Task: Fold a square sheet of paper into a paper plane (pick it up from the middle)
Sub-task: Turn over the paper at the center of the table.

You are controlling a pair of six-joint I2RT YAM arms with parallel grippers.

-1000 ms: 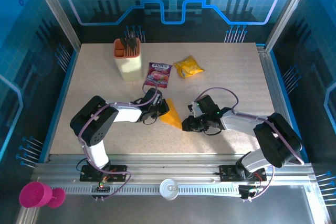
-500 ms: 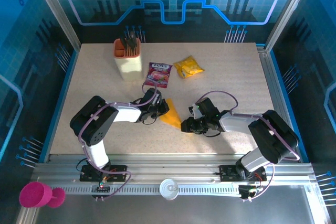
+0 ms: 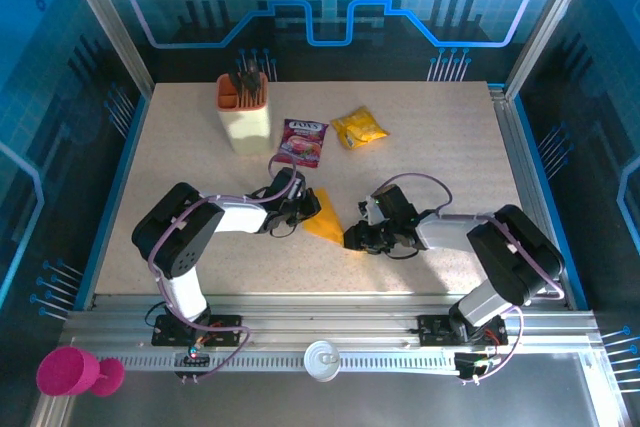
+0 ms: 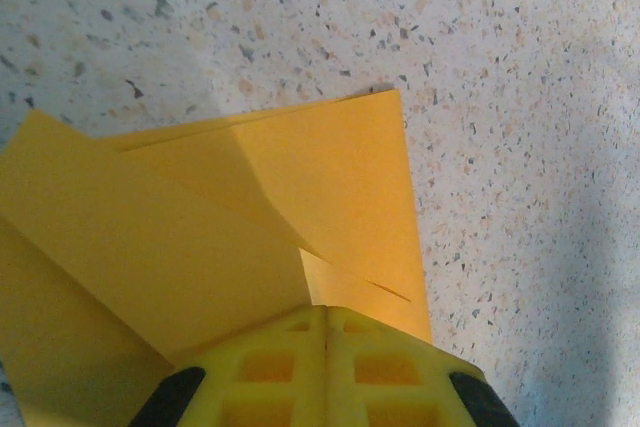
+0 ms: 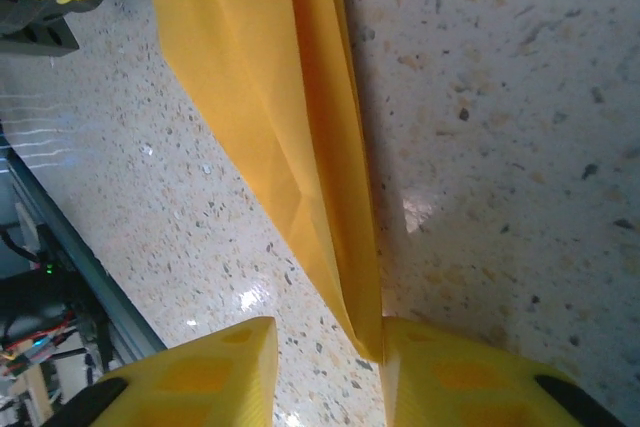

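The square sheet of paper (image 3: pixel 325 217), orange-yellow and folded into a narrow wedge with overlapping flaps, lies flat mid-table between both arms. My left gripper (image 3: pixel 308 209) is at its wide upper-left end. In the left wrist view the sheet (image 4: pixel 250 217) spreads ahead of the left gripper (image 4: pixel 325 315), whose yellow fingers are shut together and rest on top of it. My right gripper (image 3: pixel 352 238) is at the sheet's pointed lower tip. In the right wrist view the right gripper (image 5: pixel 330 342) stands open, and the tip of the sheet (image 5: pixel 270 97) lies between the fingers against the right-hand one.
A beige holder (image 3: pixel 245 112) with an orange top stands at the back left. A purple printed packet (image 3: pixel 303 140) and a crinkled yellow snack packet (image 3: pixel 359 128) lie behind the paper. A metal rail (image 3: pixel 320 332) runs along the near table edge.
The right gripper has crept slightly left towards the paper's tip, its jaws staying apart. The left arm and the paper have not visibly moved.
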